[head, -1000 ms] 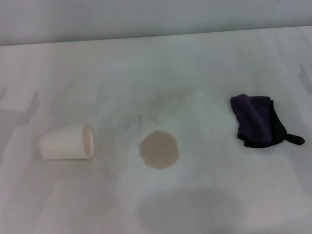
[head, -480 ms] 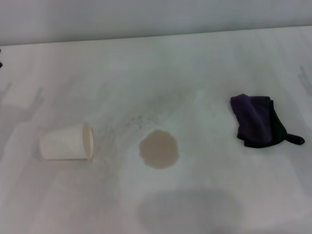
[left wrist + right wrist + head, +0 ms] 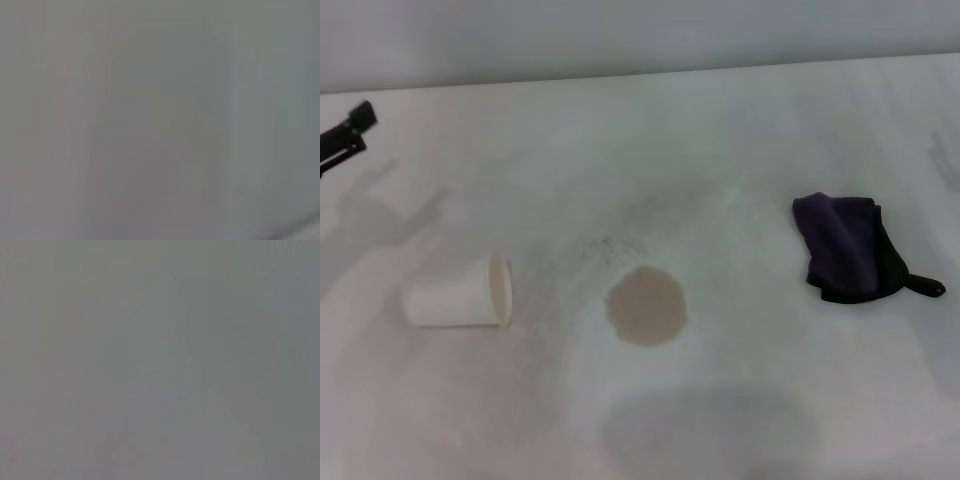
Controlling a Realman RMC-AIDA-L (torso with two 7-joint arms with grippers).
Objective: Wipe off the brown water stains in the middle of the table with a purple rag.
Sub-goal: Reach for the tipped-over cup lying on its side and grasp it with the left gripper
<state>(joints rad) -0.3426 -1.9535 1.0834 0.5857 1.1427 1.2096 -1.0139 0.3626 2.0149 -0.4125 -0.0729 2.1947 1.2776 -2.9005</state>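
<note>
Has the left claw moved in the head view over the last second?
Yes. The left claw has come into view at the left edge, above the tipped paper cup, which has stayed put.

Soft even light, faint shadows on the table, both wrist views apparently featureless grey blur

No readable text, label, brand, number or sign appears anywhere. The tipped white paper cup shows plain sides, the crumpled dark purple rag with black edging carries no legible tag, and the large white matte table bears no markings. Both wrist views show nothing readable.
</note>
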